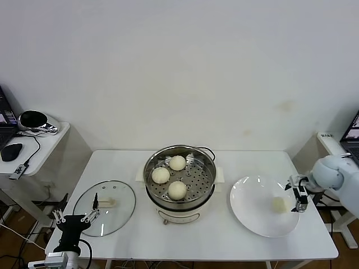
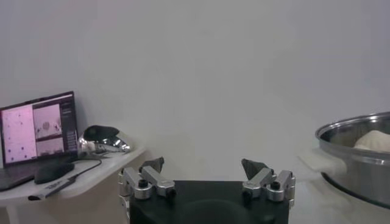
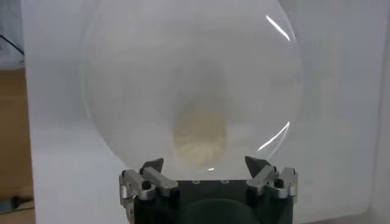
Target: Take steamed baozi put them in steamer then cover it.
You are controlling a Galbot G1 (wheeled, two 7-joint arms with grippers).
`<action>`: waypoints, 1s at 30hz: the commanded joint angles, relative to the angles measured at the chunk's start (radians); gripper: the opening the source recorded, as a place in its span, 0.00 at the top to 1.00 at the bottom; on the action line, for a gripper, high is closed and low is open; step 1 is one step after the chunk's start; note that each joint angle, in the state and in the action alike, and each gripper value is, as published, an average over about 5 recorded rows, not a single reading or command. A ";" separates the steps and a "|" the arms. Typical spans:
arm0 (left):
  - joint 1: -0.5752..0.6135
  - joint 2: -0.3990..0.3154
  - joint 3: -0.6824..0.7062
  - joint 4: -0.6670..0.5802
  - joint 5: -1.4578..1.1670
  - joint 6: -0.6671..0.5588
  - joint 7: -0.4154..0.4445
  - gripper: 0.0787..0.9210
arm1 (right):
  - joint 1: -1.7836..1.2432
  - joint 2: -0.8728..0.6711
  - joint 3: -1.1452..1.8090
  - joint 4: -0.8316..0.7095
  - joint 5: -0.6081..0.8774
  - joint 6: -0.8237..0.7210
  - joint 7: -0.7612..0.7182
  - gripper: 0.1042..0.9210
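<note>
Three steamed baozi [image 1: 177, 190] are sitting in the steamer [image 1: 208, 162] at mid-table [image 1: 224, 235]; the fourth [image 1: 278, 204] is lying on the plate [image 1: 247, 210] at 3 o'clock. The right gripper [image 1: 299, 194] is hovering open just beside it, apparently lined up for a grasp. The left gripper [image 1: 74, 216], open, is waiting by the cover [image 1: 120, 213] at 9 o'clock, whose oblong handle [image 1: 107, 202] is running roughly 9-to-3.

A: Baozi [image 1: 177, 190]?
B: Three cream-white round buns in the steamer [image 1: 208, 175], frame centre. Fourth bun [image 1: 279, 204] lies alone at right, blurred in the wrist view.
A: Steamer?
B: Shiny steel perforated basket on a cream base, upright, uncovered.
A: Cover [image 1: 105, 207]?
B: Clear glass, metal rim, cream handle, flat on the counter [image 1: 224, 235], lower left, apart from the steamer.
</note>
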State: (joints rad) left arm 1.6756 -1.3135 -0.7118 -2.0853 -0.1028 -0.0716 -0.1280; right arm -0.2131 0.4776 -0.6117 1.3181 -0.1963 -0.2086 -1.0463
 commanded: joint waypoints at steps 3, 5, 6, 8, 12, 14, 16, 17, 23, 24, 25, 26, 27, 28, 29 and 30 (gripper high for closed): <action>0.001 0.000 -0.001 0.000 0.000 -0.001 0.000 0.12 | -0.082 0.086 0.070 -0.088 -0.037 0.008 0.008 0.12; 0.002 -0.001 0.000 0.000 0.001 -0.001 0.000 0.12 | -0.083 0.092 0.070 -0.092 -0.042 0.007 0.007 0.12; 0.002 -0.002 0.000 0.001 0.001 -0.001 0.000 0.12 | -0.084 0.094 0.070 -0.093 -0.045 0.007 0.007 0.13; 0.002 -0.002 0.000 0.001 0.002 -0.001 0.000 0.12 | -0.085 0.097 0.071 -0.097 -0.049 0.006 0.008 0.14; 0.001 -0.002 0.000 0.000 0.001 -0.001 0.000 0.12 | -0.081 0.105 0.076 -0.105 -0.055 0.005 0.015 0.18; 0.001 -0.003 0.000 0.001 0.001 -0.002 -0.001 0.12 | -0.079 0.108 0.076 -0.107 -0.057 0.003 0.017 0.19; 0.001 -0.003 0.000 0.001 0.001 -0.002 -0.001 0.12 | -0.077 0.111 0.077 -0.107 -0.058 0.001 0.018 0.21; 0.001 -0.003 0.000 0.001 0.001 -0.002 -0.001 0.12 | -0.076 0.112 0.077 -0.106 -0.059 -0.001 0.017 0.22; 0.002 -0.004 0.001 -0.001 0.002 -0.002 -0.001 0.12 | -0.071 0.113 0.076 -0.104 -0.067 -0.008 0.011 0.32; 0.002 -0.004 0.001 -0.002 0.002 -0.002 -0.001 0.12 | -0.070 0.111 0.076 -0.102 -0.067 -0.008 0.008 0.34; 0.002 -0.004 0.001 -0.002 0.002 -0.002 0.000 0.12 | -0.068 0.108 0.075 -0.099 -0.067 -0.008 0.004 0.36; 0.002 -0.003 0.001 -0.002 0.002 -0.002 0.000 0.12 | -0.064 0.103 0.072 -0.095 -0.065 -0.009 0.001 0.37; 0.002 -0.003 0.001 -0.002 0.001 -0.002 0.000 0.12 | -0.057 0.097 0.068 -0.090 -0.062 -0.009 -0.002 0.39; 0.002 -0.003 0.001 -0.002 0.001 -0.002 0.000 0.12 | -0.046 0.088 0.060 -0.081 -0.055 -0.012 -0.007 0.41; 0.002 -0.002 0.001 -0.002 0.001 -0.002 0.000 0.12 | -0.030 0.078 0.047 -0.069 -0.045 -0.015 -0.012 0.42; 0.002 -0.002 0.001 -0.001 0.001 -0.002 0.000 0.12 | -0.007 0.065 0.026 -0.054 -0.030 -0.021 -0.017 0.43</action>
State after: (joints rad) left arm 1.6771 -1.3159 -0.7113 -2.0865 -0.1014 -0.0737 -0.1285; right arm -0.2586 0.5650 -0.5560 1.2396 -0.2470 -0.2221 -1.0504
